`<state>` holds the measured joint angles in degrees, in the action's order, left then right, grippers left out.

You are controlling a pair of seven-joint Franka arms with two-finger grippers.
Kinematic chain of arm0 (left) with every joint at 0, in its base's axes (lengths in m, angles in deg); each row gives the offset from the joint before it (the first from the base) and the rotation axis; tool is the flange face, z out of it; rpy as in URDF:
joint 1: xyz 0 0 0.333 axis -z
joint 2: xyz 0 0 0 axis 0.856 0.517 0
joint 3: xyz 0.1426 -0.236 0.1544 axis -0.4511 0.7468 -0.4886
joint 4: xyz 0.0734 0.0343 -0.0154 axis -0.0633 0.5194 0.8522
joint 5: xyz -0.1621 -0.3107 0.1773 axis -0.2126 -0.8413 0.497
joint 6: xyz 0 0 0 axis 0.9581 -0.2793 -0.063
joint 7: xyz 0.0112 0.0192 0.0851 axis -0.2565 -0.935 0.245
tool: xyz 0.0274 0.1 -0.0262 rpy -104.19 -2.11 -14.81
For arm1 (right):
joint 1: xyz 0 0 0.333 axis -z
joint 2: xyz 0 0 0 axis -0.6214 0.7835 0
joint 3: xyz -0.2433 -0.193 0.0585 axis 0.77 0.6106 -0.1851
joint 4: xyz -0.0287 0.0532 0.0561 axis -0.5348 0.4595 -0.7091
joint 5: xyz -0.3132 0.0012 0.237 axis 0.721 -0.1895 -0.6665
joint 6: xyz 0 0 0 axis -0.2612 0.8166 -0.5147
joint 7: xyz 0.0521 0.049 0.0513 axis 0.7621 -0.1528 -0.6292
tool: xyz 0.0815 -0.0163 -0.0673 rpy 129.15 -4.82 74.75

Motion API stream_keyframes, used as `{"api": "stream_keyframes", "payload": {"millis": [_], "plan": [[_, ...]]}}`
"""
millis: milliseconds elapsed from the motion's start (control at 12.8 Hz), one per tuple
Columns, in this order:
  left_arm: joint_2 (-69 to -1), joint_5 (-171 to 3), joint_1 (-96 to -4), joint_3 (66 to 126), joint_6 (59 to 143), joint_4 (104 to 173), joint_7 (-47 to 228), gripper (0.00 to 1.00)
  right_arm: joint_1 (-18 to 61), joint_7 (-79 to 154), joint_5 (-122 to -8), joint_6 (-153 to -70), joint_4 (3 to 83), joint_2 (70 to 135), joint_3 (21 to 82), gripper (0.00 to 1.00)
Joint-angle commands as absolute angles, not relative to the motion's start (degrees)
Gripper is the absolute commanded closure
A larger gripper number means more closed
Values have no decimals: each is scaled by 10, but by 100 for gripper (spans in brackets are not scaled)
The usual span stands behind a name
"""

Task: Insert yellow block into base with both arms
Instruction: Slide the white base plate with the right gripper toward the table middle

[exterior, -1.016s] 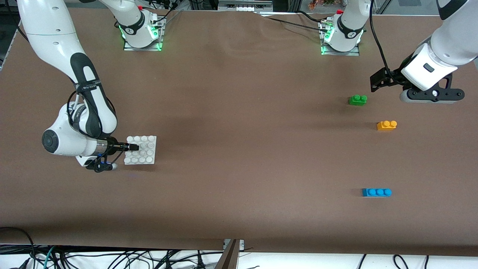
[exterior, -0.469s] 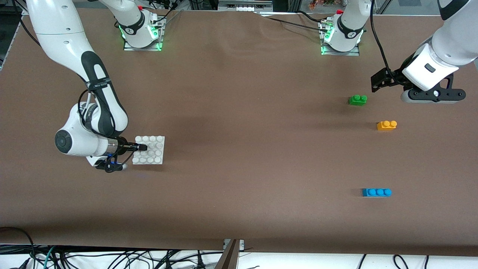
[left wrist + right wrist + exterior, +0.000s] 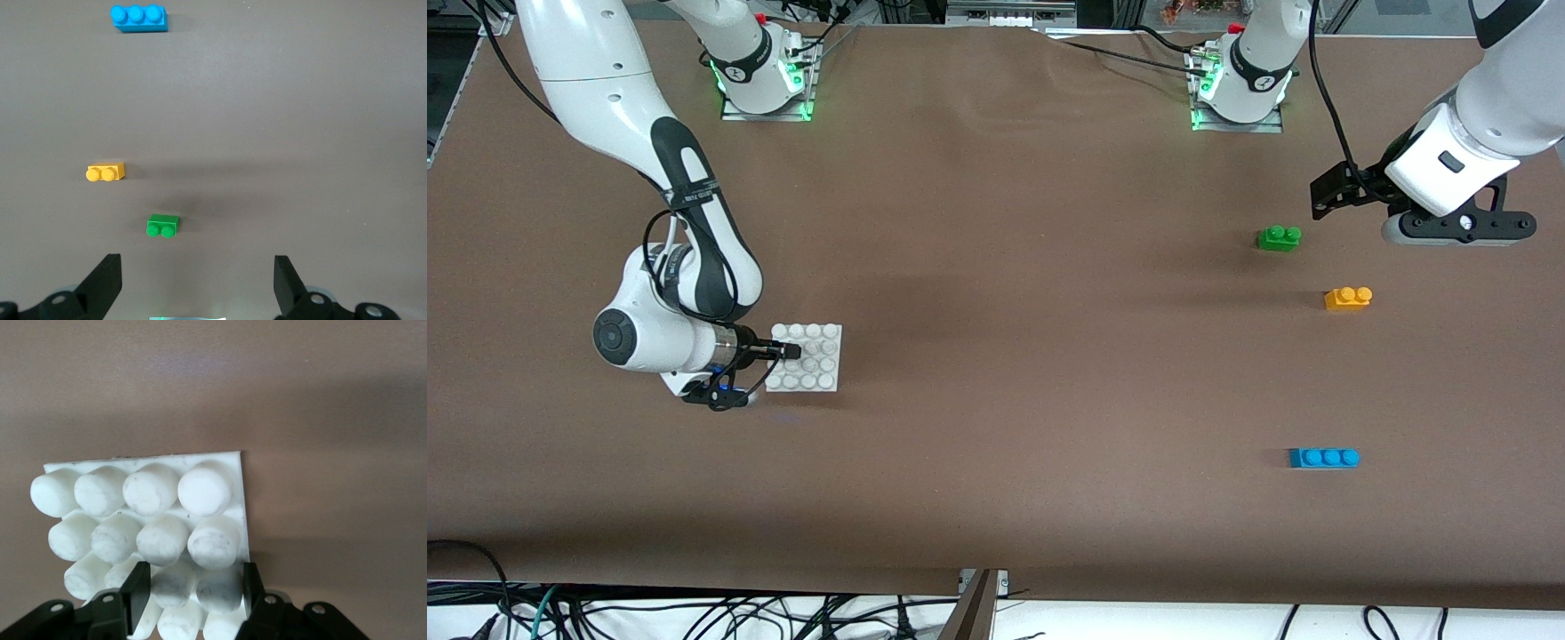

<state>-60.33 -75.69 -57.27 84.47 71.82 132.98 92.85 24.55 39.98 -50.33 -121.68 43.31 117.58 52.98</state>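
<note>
The right tool (image 3: pixel 787 352) is clamped on the edge studs of the base (image 3: pixel 814 357), which lies flat on the brown surface (image 3: pixel 1005 311) toward the right arm's end. The left tool (image 3: pixel 1458 227) hovers with fingers (image 3: pixel 103 283) spread wide near the left arm's end. The yellow block (image 3: pixel 1348 298) sits at about seven o'clock from it, between the green brick (image 3: pixel 1279 237) and the blue brick (image 3: pixel 1324 458)
</note>
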Motion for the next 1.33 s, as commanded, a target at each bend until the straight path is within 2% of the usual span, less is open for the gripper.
{"api": "stream_keyframes", "payload": {"millis": [0, 860, 1251], "plan": [[-604, -744, -574, 847, 710, 1320, 934, 0, 233, 409, -509, -1225, 415, 1203, 530, 39], [-604, -743, -574, 847, 710, 1320, 934, 0, 200, 446, -525, -1225, 390, 1219, 516, 38], [-604, -743, -574, 848, 710, 1320, 934, 0, 200, 499, -524, -1225, 368, 1231, 485, 38]]}}
